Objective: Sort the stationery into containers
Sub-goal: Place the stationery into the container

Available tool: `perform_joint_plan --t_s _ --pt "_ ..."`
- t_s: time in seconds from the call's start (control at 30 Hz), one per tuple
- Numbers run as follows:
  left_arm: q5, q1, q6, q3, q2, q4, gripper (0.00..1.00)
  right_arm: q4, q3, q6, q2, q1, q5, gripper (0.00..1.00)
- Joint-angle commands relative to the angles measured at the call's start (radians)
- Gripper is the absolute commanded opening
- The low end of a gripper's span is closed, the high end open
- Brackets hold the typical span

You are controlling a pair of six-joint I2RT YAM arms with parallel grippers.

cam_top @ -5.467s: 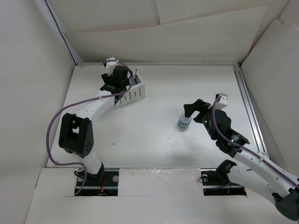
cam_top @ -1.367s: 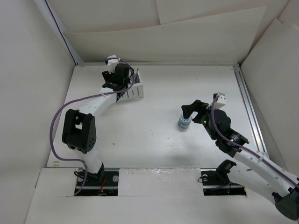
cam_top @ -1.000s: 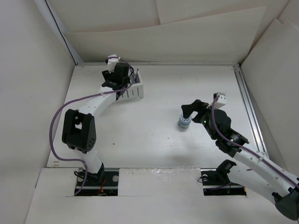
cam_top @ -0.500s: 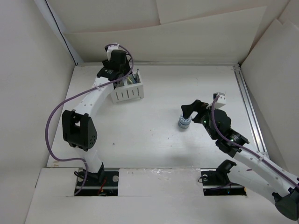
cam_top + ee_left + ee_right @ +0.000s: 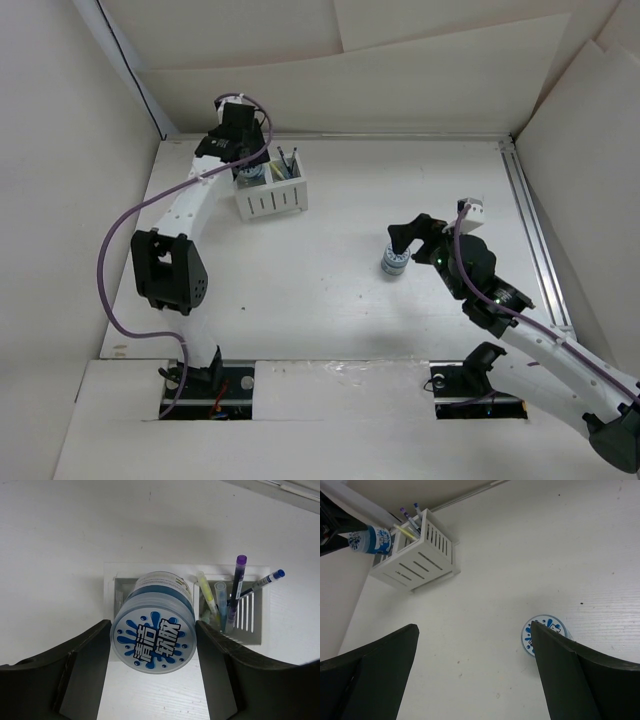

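Note:
My left gripper [image 5: 153, 630] is shut on a round blue-and-white jar [image 5: 152, 641], one finger on each side. It holds the jar tilted over the left compartment of the white slatted organizer [image 5: 111, 587]. Several pens [image 5: 226, 597] stand in the right compartment. In the top view the left gripper [image 5: 243, 160] is at the organizer's [image 5: 275, 200] far-left end. My right gripper [image 5: 405, 240] is open, well above a second jar [image 5: 393, 263] that stands on the table. In the right wrist view that jar [image 5: 540, 630] is partly behind the right finger.
The table is walled by white boards at the back and on both sides. A metal rail [image 5: 530, 225] runs along the right edge. The organizer [image 5: 417, 560] stands close to the back-left corner.
My left gripper has risen a little and turned over the organizer, and the jar it holds now shows at the organizer's left end. The organizer has shifted slightly. The right arm has not moved.

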Motion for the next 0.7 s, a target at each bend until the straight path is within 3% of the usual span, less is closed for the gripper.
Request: perform_joint_plan --t_s 0.0,0.3,0.67 --pt "0.059 0.033 0.025 0.086 0.001 -0.017 0.21 0.047 0.0 -0.012 -0.014 -0.005 -0.013 1.0" --pt "0.152 0.042 0.101 0.267 0.128 -0.189 0.21 0.047 0.0 -0.012 -0.014 -0.005 -0.013 1.0" --pt "0.211 0.064 0.149 0.33 0.176 -0.298 0.21 0.047 0.0 -0.012 -0.023 0.005 -0.013 1.0"
